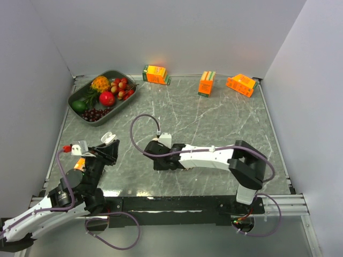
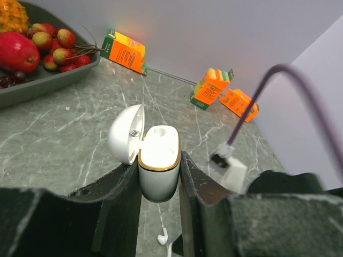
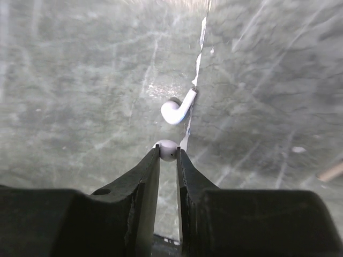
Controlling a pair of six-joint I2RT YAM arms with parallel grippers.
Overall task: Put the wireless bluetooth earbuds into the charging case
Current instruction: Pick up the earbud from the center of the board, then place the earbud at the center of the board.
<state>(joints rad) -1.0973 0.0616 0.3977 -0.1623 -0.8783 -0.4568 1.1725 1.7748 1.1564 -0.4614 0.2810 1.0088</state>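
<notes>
My left gripper is shut on the white charging case with a gold rim, held upright above the table with its lid swung open to the left. It shows at the left in the top view. My right gripper is low over the table and shut on a small white earbud at its fingertips. A second white earbud with a stem lies on the table just beyond the tips. It also shows below the case in the left wrist view. The right gripper is to the right of the case.
A grey tray of fruit stands at the back left. Three orange juice cartons stand along the back wall. A purple cable loops above the right wrist.
</notes>
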